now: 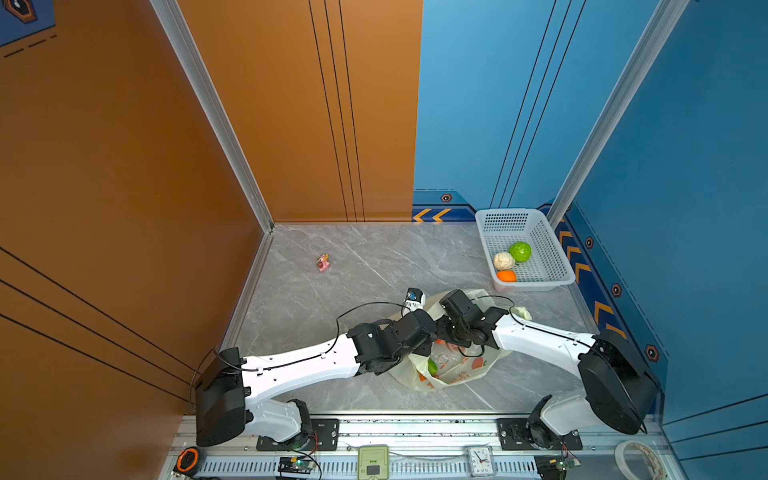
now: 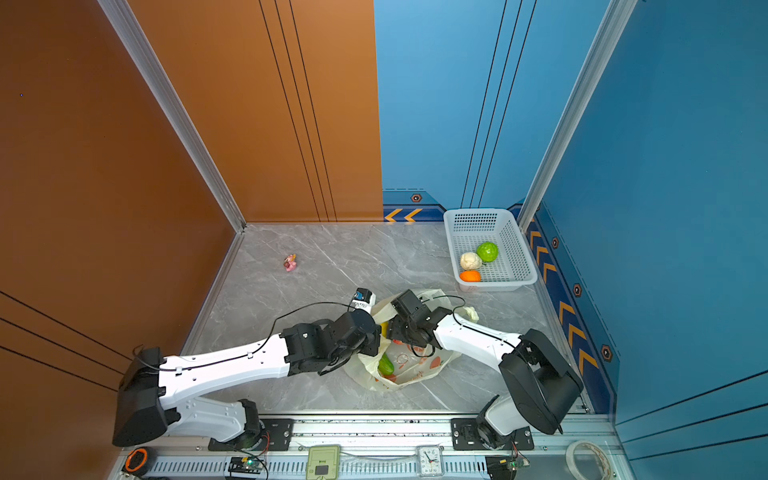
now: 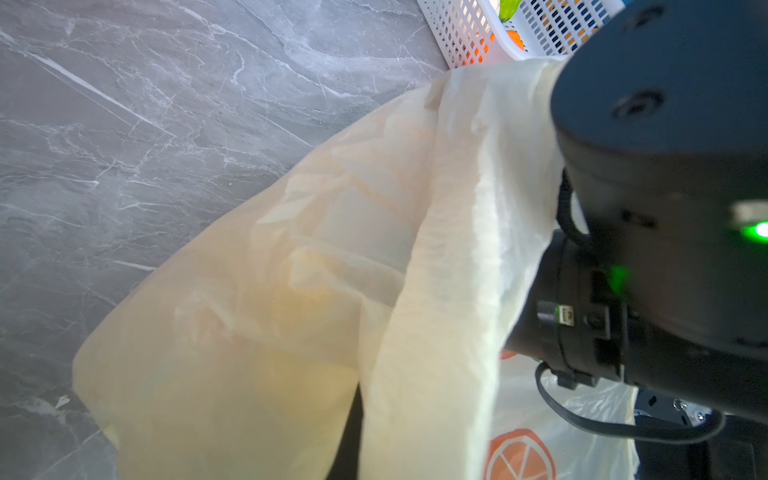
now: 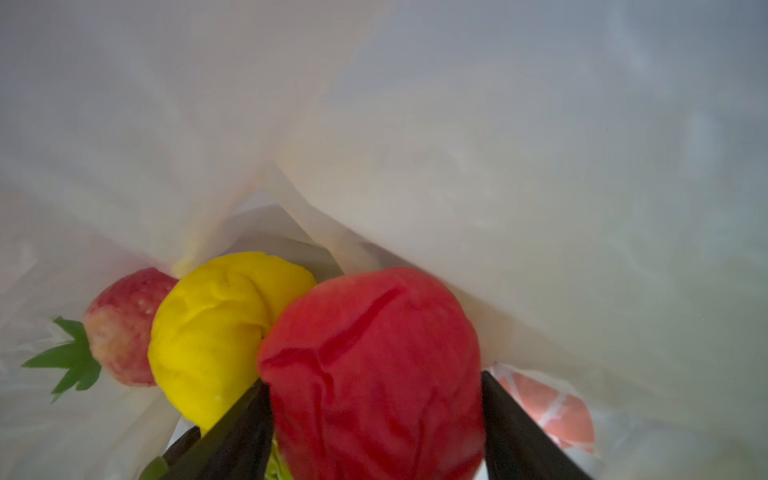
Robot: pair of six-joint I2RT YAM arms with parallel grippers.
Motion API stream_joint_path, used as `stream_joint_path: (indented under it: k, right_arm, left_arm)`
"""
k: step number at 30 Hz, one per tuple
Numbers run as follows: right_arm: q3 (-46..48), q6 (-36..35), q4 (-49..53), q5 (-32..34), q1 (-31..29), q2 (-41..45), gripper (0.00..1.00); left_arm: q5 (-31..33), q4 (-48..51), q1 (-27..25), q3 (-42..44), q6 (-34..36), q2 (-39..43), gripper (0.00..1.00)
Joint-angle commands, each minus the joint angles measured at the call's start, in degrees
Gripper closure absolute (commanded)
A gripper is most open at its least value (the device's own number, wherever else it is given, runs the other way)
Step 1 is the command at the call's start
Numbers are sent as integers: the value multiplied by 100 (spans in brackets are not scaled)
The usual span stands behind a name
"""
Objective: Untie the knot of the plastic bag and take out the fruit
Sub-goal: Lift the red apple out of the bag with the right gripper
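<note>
The pale-yellow plastic bag (image 1: 455, 376) (image 2: 409, 372) lies at the front middle of the grey floor with both arms meeting over it. No knot is in view. My left gripper (image 3: 353, 451) is shut on a strip of the bag (image 3: 436, 316), and the plastic hides its fingers. Inside the bag, my right gripper (image 4: 372, 380) is open, its black fingers (image 4: 249, 424) flanking a red fruit (image 4: 374, 332). A yellow fruit (image 4: 216, 324) and a strawberry-like one (image 4: 120, 328) lie beside it. A green piece (image 1: 432, 366) shows through the bag.
The white perforated basket (image 1: 540, 286) (image 2: 505, 286) stands at the back right by the blue wall, holding a green (image 1: 520, 251), a cream-white (image 1: 503, 261) and an orange piece (image 1: 506, 276). A tiny pink figurine (image 1: 323, 262) sits at the back left. A clock (image 1: 480, 460) lies on the front rail.
</note>
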State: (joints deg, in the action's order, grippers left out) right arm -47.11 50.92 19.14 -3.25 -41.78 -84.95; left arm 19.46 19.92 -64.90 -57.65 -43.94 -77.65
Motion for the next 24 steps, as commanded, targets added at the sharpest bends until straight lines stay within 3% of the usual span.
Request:
stream_joint_path:
  k: [1,8,15,24]
  right_arm:
    - [-88,85,140,-63,-24,-122,33]
    - [-53,68,117,-71,-4,26,53]
    - [-18,-35,1046,-478,-76,996,53]
    - [-535,-129,2391,-517,-71,2184,53]
  left_arm:
    - [123,65,-35,-98,-3,-75,100]
    - [102,63,-22,-98,0,-120,100]
    - [142,82,13,-282,17,-93,100]
    - [149,105,99,-317,83,-93,100]
